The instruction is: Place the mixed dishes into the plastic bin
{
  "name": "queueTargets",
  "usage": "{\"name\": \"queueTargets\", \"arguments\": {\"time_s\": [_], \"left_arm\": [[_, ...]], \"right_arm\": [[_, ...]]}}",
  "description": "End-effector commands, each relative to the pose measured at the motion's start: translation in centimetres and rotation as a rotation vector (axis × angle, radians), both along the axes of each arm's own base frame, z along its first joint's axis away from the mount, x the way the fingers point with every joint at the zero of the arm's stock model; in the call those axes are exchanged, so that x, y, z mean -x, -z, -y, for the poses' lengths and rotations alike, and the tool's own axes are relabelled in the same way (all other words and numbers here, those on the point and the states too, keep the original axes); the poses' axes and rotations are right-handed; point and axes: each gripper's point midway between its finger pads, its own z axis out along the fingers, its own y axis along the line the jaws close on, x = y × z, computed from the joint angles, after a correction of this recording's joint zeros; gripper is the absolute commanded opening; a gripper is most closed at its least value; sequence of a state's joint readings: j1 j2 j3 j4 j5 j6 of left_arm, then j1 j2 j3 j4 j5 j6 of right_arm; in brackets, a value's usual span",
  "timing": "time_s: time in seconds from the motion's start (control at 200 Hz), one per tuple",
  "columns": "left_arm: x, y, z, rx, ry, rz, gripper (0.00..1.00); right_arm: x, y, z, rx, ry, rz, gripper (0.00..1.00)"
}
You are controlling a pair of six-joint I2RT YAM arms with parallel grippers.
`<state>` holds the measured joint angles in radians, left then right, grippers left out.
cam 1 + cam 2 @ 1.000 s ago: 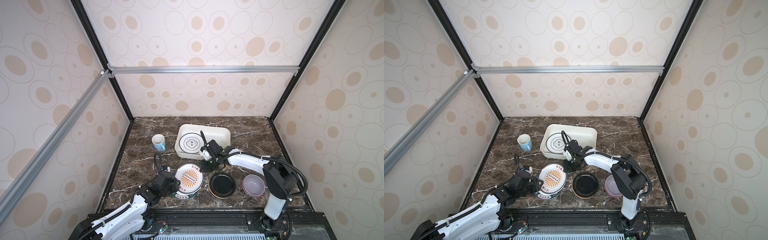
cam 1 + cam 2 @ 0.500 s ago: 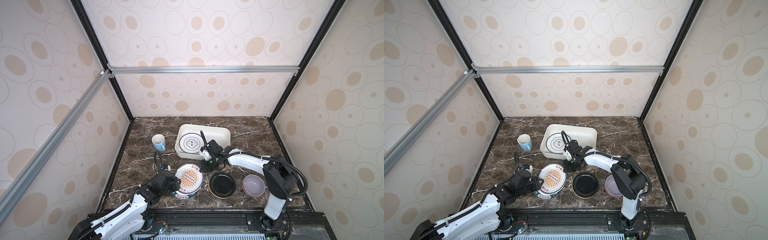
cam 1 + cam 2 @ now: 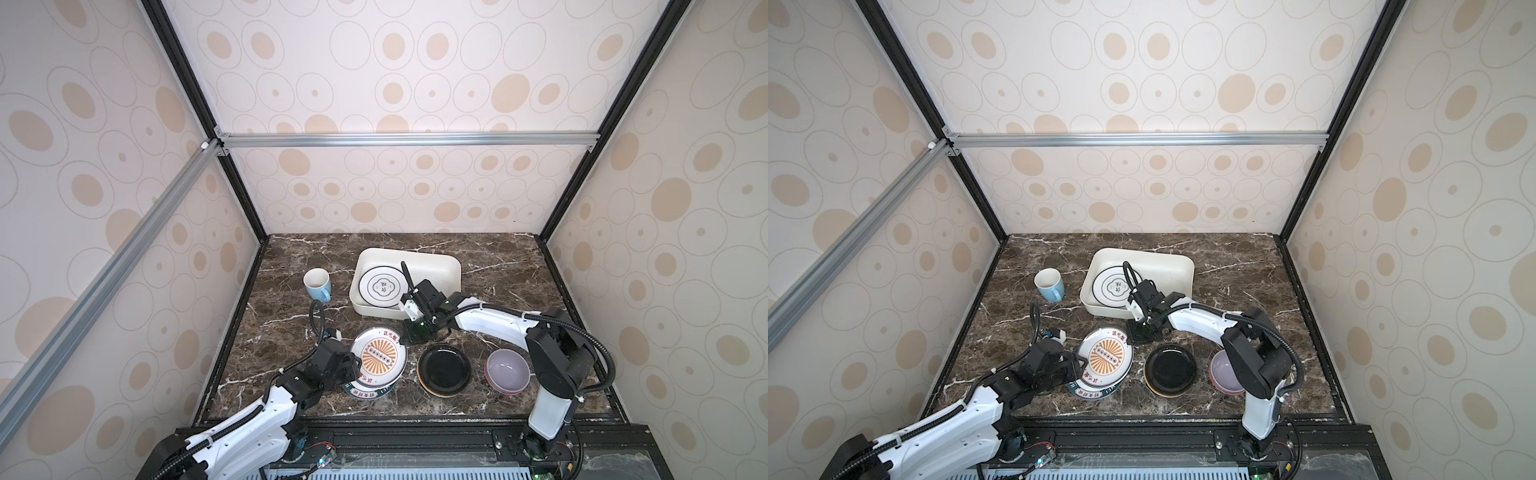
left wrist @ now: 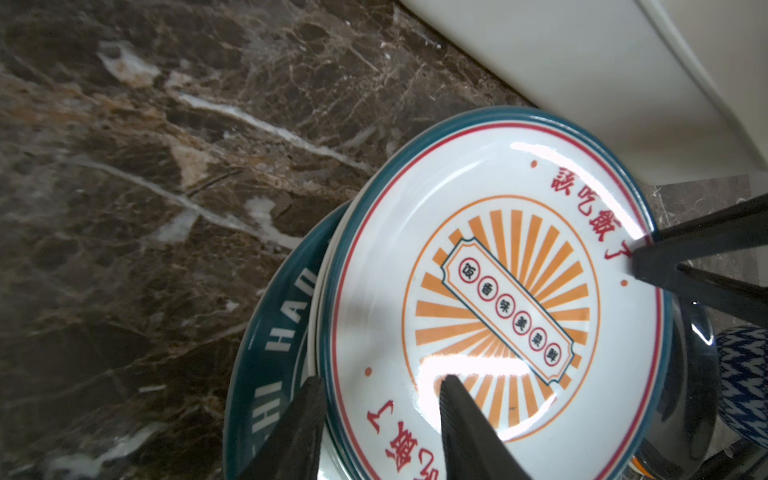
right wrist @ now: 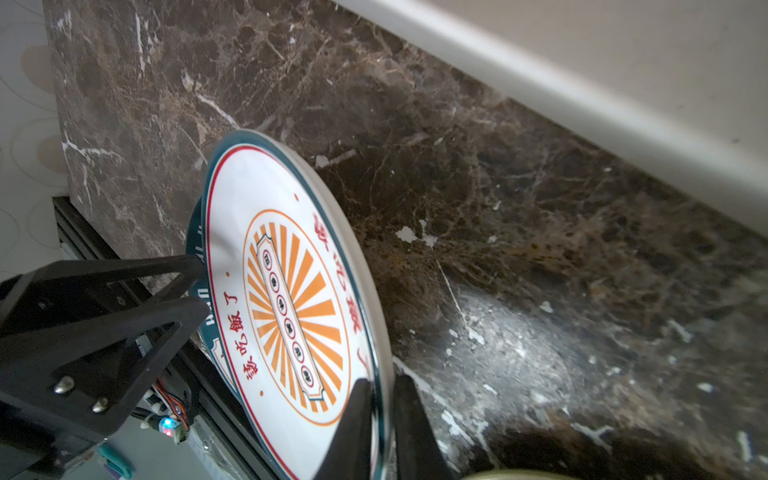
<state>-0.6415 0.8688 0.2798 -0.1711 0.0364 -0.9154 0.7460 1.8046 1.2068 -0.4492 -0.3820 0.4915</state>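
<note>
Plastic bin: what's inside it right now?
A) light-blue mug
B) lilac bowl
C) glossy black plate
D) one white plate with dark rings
D: only a white plate with dark rings lies in the plastic bin; the light-blue mug, black plate and lilac bowl sit on the marble tabletop outside it.

White arms (image 3: pixel 494 328) carry black joints, ribbed cables (image 3: pixel 313 318) and a black, triangular-framed left gripper (image 5: pixel 201 284).

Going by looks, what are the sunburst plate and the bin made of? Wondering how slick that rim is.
The sunburst plate: glazed ceramic by the look, possibly melamine; glossy, with sharp white glare patches on its face. The bin: likely plastic, matte off-white; no glare, soft rounded rim.
</note>
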Motion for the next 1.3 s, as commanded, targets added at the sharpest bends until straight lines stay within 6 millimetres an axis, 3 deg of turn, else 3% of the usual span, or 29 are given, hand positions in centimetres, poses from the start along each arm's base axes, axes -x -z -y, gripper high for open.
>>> {"name": "queueTargets", "arguments": {"time_s": [0.0,0.24,0.505,0.595,0.755,1.01,1.165,1.295], "left_arm": [[-0.4,-0.4,0.8,0.015,0.025,0.022,0.46],[-0.8,-0.7,1.3,0.020,0.038,0.027,0.46],[-0.9,-0.1,1.6,0.017,0.046,0.019,0.46],[-0.9,0.2,1.9,0.024,0.055,0.015,0.45],[-1.1,0.6,2.3,0.025,0.062,0.009,0.45],[-1.5,0.7,2.5,0.014,0.073,0.009,0.45],[-1.8,-0.3,2.1,-0.013,0.066,0.033,0.47],[-2.0,-1.9,1.1,-0.052,0.047,0.077,0.61]], "right_arm": [[0.2,0.6,0.5,0.028,0.004,-0.007,0.18],[0.2,0.7,1.2,0.061,0.008,0.006,0.25],[0.1,0.7,1.8,0.088,0.014,0.020,0.25],[0.2,0.7,1.9,0.091,0.012,0.022,0.21],[0.3,0.5,2.1,0.097,0.009,0.025,0.00],[0.0,-1.2,3.2,0.128,0.017,0.066,0.00],[0.2,-2.4,3.5,0.122,0.021,0.076,0.00],[0.3,-3.6,3.4,0.091,0.022,0.081,0.00]]}}
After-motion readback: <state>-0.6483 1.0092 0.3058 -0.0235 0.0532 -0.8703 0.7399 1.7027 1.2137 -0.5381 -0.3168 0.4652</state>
